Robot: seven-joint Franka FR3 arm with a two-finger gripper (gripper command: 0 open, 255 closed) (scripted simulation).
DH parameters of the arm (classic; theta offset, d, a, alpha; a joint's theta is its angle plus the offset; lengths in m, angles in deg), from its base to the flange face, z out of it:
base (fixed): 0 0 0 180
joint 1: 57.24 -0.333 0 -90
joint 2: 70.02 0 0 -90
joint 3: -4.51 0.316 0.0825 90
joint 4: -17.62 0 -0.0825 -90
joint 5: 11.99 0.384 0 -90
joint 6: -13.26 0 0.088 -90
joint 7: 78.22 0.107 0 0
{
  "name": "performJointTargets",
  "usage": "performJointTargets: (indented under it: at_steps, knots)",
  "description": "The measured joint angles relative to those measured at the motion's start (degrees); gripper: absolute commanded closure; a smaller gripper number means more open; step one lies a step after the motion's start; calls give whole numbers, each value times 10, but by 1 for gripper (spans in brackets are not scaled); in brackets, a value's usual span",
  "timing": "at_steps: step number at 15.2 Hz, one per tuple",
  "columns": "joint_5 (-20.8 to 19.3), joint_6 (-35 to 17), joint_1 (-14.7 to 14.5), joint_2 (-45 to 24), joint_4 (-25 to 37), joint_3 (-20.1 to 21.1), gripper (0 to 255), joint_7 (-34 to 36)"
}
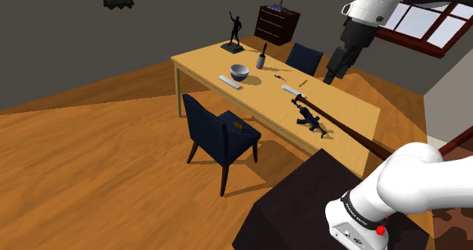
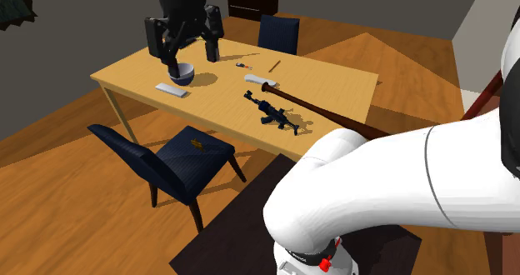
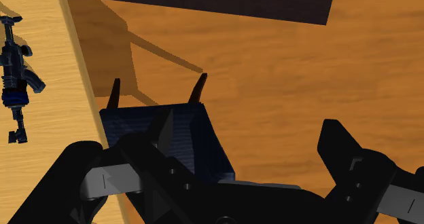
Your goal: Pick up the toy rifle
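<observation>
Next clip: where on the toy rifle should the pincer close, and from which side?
On the rifle's thick middle, coming from straight above, with the fingers across its narrow width. It lies flat on the table and is long and slim, so a grip near either end would probably let it tip. The pincer is open.

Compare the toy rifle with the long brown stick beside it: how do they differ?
The toy rifle is dark and short; the stick is reddish-brown and far longer. The toy rifle has a knobbly outline; the stick is straight and slim. The toy rifle lies flat on the table; the stick beside it runs out past the table's edge.
</observation>
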Motion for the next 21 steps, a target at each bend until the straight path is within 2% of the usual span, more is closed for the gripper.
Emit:
performJointTargets:
  at_steps: [3,12,18,21]
  knots:
    - [-9,-17,4,3,-19,-10,0,-13]
    - [-64,-154,33,-42,-103,-79,0,-95]
    - [-95,-263,52,-106,-138,-132,0,-152]
    - [-103,-313,58,-153,-135,-159,0,-181]
